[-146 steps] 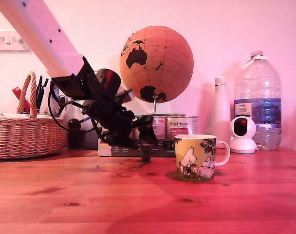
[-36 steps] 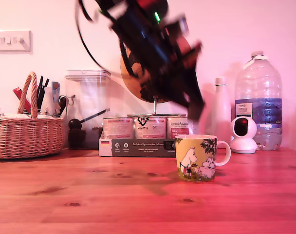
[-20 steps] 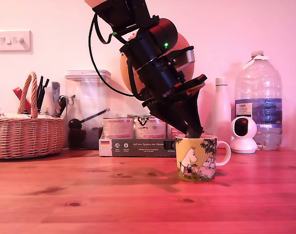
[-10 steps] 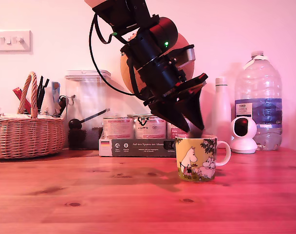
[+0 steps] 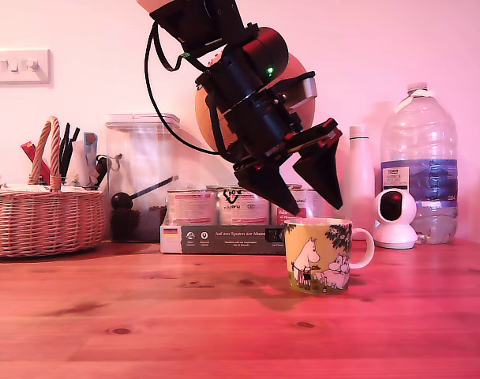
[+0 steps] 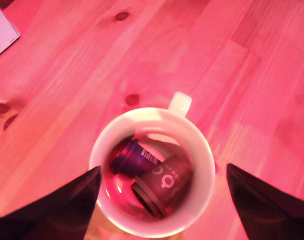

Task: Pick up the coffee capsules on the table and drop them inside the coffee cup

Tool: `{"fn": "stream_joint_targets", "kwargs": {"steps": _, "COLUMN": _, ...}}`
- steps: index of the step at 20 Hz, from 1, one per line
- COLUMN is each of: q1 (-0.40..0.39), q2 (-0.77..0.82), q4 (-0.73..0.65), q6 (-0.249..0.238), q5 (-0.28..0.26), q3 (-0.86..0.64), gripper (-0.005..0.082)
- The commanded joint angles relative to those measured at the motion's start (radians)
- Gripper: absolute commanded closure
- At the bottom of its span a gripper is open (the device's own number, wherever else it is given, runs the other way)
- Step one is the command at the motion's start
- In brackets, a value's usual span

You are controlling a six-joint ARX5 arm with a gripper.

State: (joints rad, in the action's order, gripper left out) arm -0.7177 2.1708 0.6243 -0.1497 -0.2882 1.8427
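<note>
1. The hand (image 5: 301,185) hangs wide and empty, straight above the coffee cup (image 5: 318,254) on the table (image 5: 145,316)
2. Directly beneath it, inside the cup, lie the blue-purple capsule (image 6: 128,158) and the brown capsule (image 6: 164,185), touching
3. Both look light, stiff and smooth; the flared rim seems the surest grip

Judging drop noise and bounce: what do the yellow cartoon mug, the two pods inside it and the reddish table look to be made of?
Yellow cartoon mug: likely glazed ceramic, with a thick glossy white rim.
Blue-purple pod and dark brown pod: smooth printed shells with a faint sheen, thin metal or plastic; cannot tell which.
Reddish table: pine-like wood with plank seams, grain and dark knots, satin finish.
</note>
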Motion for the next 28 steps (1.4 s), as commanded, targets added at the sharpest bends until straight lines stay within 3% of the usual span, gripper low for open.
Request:
{"fn": "stream_joint_targets", "kwargs": {"steps": 1, "q1": -0.005, "q2": 0.02, "q4": 0.01, "q6": -0.008, "q5": -0.012, "q3": 0.027, "gripper": 0.0089}}
{"fn": "stream_joint_targets", "kwargs": {"steps": 4, "q1": -0.005, "q2": 0.004, "q4": 0.056, "q6": -0.008, "q5": -0.018, "q3": 0.066, "gripper": 0.0266}}
{"fn": "stream_joint_targets", "kwargs": {"steps": 7, "q1": -0.005, "q2": -0.031, "q4": 0.071, "q6": -0.008, "q5": -0.018, "q3": 0.074, "gripper": 0.0671}}
{"fn": "stream_joint_targets", "kwargs": {"steps": 8, "q1": -0.005, "q2": -0.045, "q4": 0.069, "q6": -0.008, "q5": -0.018, "q3": 0.074, "gripper": 0.0761}}
{"fn": "stream_joint_targets", "kwargs": {"steps": 9, "q1": -0.005, "q2": -0.056, "q4": 0.063, "q6": -0.008, "q5": -0.018, "q3": 0.074, "gripper": 0.0793}}
{"fn": "stream_joint_targets", "kwargs": {"steps": 21, "q1": 0.053, "q2": -0.209, "q4": 0.087, "q6": -0.006, "q5": -0.017, "q3": 0.023, "gripper": 0.0793}}
{"fn": "stream_joint_targets", "kwargs": {"steps": 28, "q1": 0.107, "q2": -0.386, "q4": -0.086, "q6": 0.031, "q5": -0.014, "q3": -0.29, "gripper": 0.0793}}
